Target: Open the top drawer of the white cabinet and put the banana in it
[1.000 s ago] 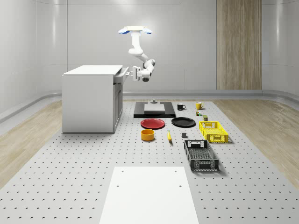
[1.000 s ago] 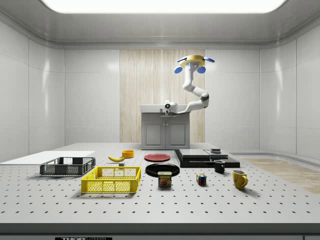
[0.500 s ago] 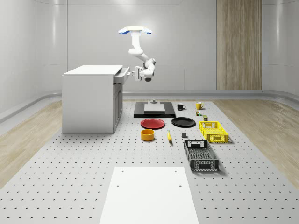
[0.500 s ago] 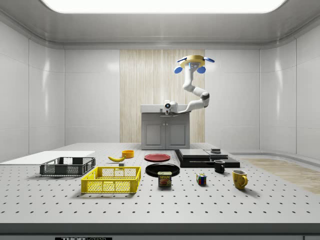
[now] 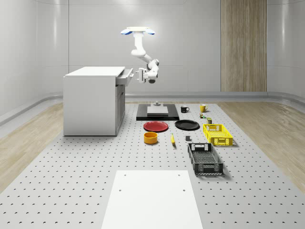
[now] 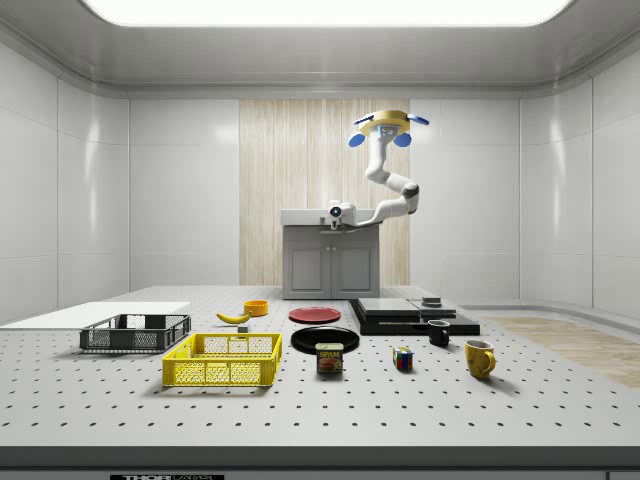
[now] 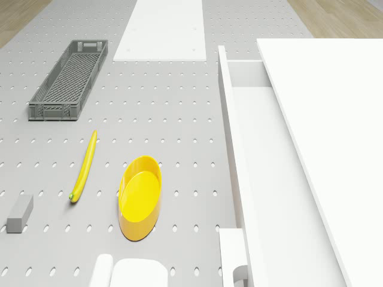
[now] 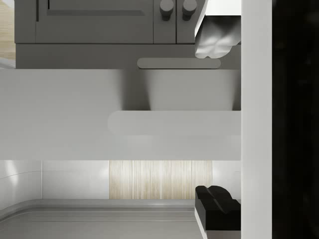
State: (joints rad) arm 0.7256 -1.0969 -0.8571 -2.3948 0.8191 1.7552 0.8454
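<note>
Beside the white cabinet (image 5: 90, 100), the drone (image 5: 137, 32) is hovering, its arm (image 5: 143, 55) bending down toward the part-open top drawer (image 7: 263, 173), fingers (image 8: 217, 206) spread around the handle (image 8: 178, 63).

"SPAM" on the small can (image 6: 329, 358), beside the yellow crate (image 6: 222, 360).

Even, bright, diffuse light — source a ceiling panel (image 6: 325, 10) glowing overhead. Soft sheen on the walls, faint shadows under worktop (image 5: 71, 167) objects. Renders crisp throughout — the surfaces nearest the wrist camera look soft-edged, in grey shade.
</note>
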